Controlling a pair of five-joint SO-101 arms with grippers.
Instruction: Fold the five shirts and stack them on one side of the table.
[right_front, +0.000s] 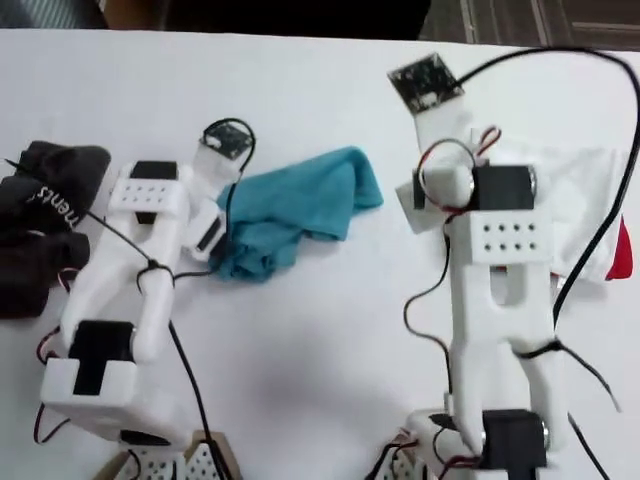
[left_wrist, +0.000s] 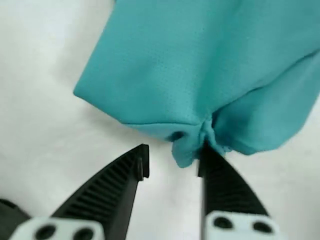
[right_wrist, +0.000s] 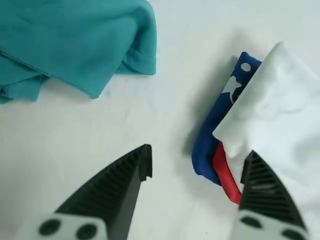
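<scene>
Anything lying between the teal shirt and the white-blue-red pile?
Nothing: in the right wrist view the white tabletop is bare between the crumpled teal shirt and the pile of white, blue and red fabric.

teal shirt (right_front: 300, 205), black shirt (right_front: 45, 225)

The left gripper (left_wrist: 173, 161) is held parted on the bent left arm (right_front: 120, 290). The right gripper (right_wrist: 198, 164) is spread wider.
</scene>
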